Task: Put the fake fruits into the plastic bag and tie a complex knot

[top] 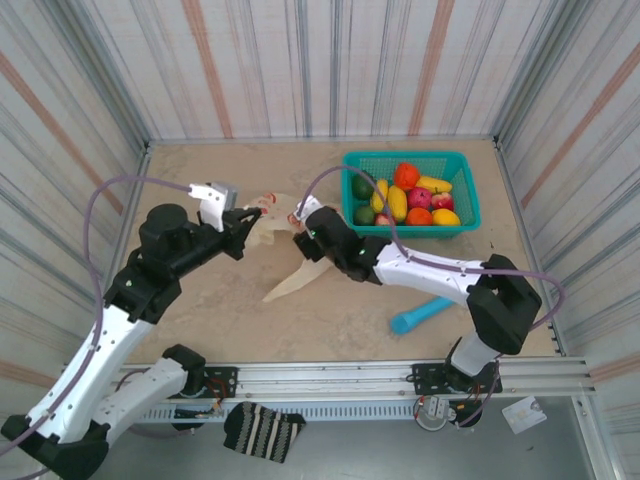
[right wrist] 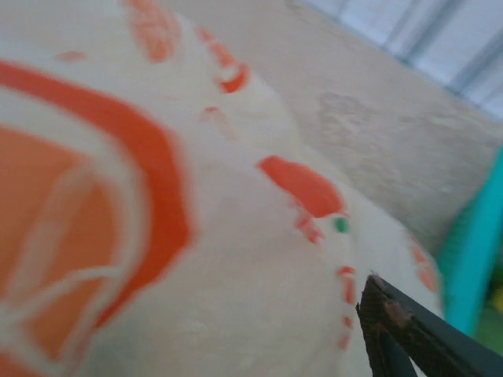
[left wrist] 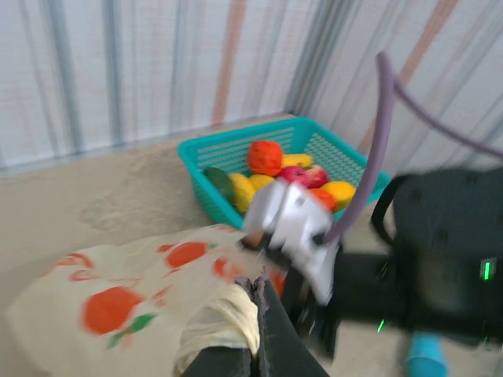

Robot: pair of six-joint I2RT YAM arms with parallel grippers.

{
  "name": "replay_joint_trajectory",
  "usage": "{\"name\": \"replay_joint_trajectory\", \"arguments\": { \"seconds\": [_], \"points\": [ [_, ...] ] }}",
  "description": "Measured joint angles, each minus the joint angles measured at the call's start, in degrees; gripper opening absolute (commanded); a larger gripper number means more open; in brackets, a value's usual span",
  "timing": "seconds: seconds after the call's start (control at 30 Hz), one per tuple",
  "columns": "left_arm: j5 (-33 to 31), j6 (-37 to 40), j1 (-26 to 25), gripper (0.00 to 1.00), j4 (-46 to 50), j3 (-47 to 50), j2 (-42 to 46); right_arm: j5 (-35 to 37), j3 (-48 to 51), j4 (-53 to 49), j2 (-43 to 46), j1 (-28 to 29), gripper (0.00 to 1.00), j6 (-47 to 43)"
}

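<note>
Closed jaws of the left gripper (top: pixel 243 222) pinch a bunched fold of the thin cream plastic bag printed with red-orange citrus slices (top: pixel 277 236). The left wrist view shows the fabric wadded between the dark fingers (left wrist: pixel 271 338). The right gripper (top: pixel 303 228) is still open, but closing; it is pressed close against the bag's other side, one dark finger (right wrist: pixel 416 338) at the film. The bag hangs from the left gripper left of mid-table, a long tail trailing toward the near edge, with bare beige table (top: pixel 200 175) behind it and to its left up to the striped walls. The left arm reaches forward with a raised elbow, its forearm pointing right. The right arm stretches low and leftward across the table. The glossy plastic fake fruits (top: pixel 405 200) sit heaped in a teal mesh plastic basket (top: pixel 408 154) at the far right, near the wall. A blue cylindrical stick (top: pixel 420 314) lies just in front of the right forearm.
</note>
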State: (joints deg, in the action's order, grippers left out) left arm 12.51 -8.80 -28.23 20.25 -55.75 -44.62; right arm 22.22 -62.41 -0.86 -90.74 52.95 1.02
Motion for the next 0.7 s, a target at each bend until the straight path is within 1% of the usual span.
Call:
{"name": "replay_joint_trajectory", "arguments": {
  "seconds": [0.03,0.1,0.13,0.2,0.23,0.3,0.4,0.47,0.5,0.63,0.7],
  "points": [
    [-1.3,1.2,0.0,0.00,1.1,-0.2,0.7,-0.6,0.0,-0.7,1.0,-1.7,0.60,-0.2],
    [-3.4,3.4,0.0,0.00,3.0,-0.4,1.5,-1.8,0.0,-1.7,2.9,-4.5,0.59,-0.5],
    [-4.3,4.3,0.0,0.00,3.9,-0.4,1.8,-3.0,-0.1,-2.4,4.0,-5.7,0.53,-0.7],
    [-5.8,6.1,0.0,0.00,5.7,-0.4,1.9,-7.2,-0.2,-3.8,5.9,-8.1,0.32,-1.1],
    [-6.4,7.0,0.0,0.00,6.5,-0.4,1.9,-9.6,-0.4,-4.6,6.7,-9.2,0.24,-1.2],
    [-7.0,8.0,0.0,0.00,7.6,-0.4,1.9,-13.6,-1.4,-6.7,7.2,-11.1,0.12,-1.4],
    [-6.6,9.5,0.0,0.00,8.2,-0.4,2.2,-19.1,-4.5,-10.6,6.3,-12.9,0.09,-1.7],
    [-3.5,10.6,-0.1,0.00,8.0,-0.4,2.2,-23.2,-7.3,-13.4,4.9,-13.2,0.08,-1.6],
    [-1.0,11.3,-0.5,0.00,7.7,-0.4,2.1,-25.4,-8.8,-14.3,3.9,-13.2,0.08,-1.2],
    [11.5,13.3,-3.7,0.00,6.6,-0.9,0.3,-33.7,-12.6,-15.6,1.1,-12.9,0.05,2.5],
    [17.7,14.1,-5.7,0.00,6.3,-1.3,-0.8,-36.2,-14.1,-15.4,0.0,-12.9,0.04,4.7]
  ]
}}
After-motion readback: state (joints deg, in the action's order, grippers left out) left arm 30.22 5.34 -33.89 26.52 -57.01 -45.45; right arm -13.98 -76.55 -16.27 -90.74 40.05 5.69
